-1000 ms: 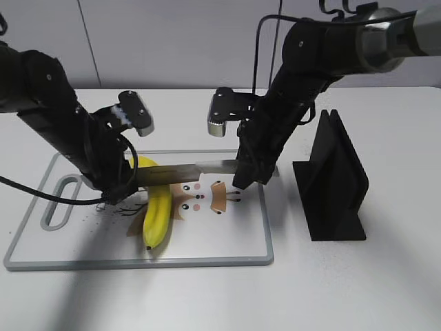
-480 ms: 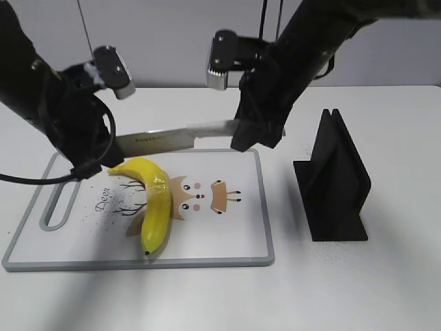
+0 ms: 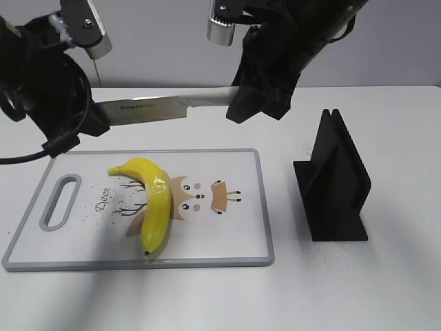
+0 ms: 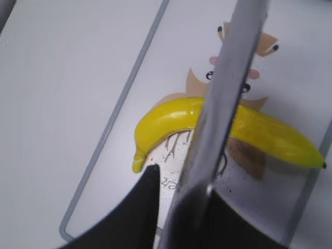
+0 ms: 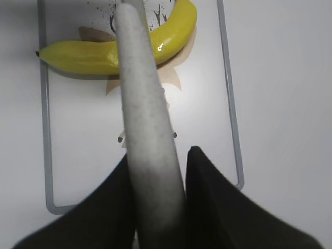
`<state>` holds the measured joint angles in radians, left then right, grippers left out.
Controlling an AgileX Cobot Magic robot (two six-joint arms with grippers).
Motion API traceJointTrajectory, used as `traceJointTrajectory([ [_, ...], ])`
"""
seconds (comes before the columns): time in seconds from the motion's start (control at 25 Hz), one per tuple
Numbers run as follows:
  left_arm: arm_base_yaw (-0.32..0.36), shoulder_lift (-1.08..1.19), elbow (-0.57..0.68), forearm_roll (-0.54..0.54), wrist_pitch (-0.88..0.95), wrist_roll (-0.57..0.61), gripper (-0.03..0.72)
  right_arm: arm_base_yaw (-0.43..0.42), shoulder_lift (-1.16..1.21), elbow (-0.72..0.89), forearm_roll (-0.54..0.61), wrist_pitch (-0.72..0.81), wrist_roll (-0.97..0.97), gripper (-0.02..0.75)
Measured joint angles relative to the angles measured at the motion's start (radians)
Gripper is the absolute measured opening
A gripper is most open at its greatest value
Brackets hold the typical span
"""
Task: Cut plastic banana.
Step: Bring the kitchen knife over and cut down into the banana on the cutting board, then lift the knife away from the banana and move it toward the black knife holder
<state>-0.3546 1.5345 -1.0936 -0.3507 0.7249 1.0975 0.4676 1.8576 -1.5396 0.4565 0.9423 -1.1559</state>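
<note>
The plastic banana [image 3: 155,200] lies whole on the white cutting board [image 3: 234,234], curving from the board's middle toward its front edge. A steel knife [image 3: 165,107] hangs level in the air above the board's far edge. My left gripper [image 3: 93,121] is shut on its tip end and my right gripper [image 3: 238,107] on its handle end. In the left wrist view the blade [image 4: 228,88] runs away from the gripper [image 4: 181,187], crossing over the banana [image 4: 166,116]. In the right wrist view the handle [image 5: 148,135] sits between the gripper's [image 5: 158,153] jaws, above the banana [image 5: 78,56].
A black slotted knife stand [image 3: 334,186] stands on the table to the right of the board. The board has a handle slot [image 3: 60,200] at its left end and a printed deer picture [image 3: 207,196] in the middle. The table is white.
Both arms have raised the knife from banana height to well above the board and back toward its far edge. The banana stays on the board, now uncovered.
</note>
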Motion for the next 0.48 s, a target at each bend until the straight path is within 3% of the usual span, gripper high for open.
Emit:
traceJointTrajectory([
  [0.08,0.0,0.0,0.001,-0.001,-0.023,-0.018,0.17,0.0,0.0,0.0,0.0,0.009,0.01,0.209],
  [0.24,0.015,-0.008,0.001,0.011,-0.101,-0.045,0.548,-0.005,0.0,0.0,-0.051,0.032,0.041,0.16],
  [0.28,0.017,-0.014,0.001,0.014,-0.124,-0.05,0.613,-0.009,0.0,0.0,-0.07,0.031,0.048,0.16],
  [0.48,0.038,-0.047,0.001,0.014,-0.207,-0.099,0.665,-0.013,0.0,-0.012,-0.119,0.037,0.12,0.16],
])
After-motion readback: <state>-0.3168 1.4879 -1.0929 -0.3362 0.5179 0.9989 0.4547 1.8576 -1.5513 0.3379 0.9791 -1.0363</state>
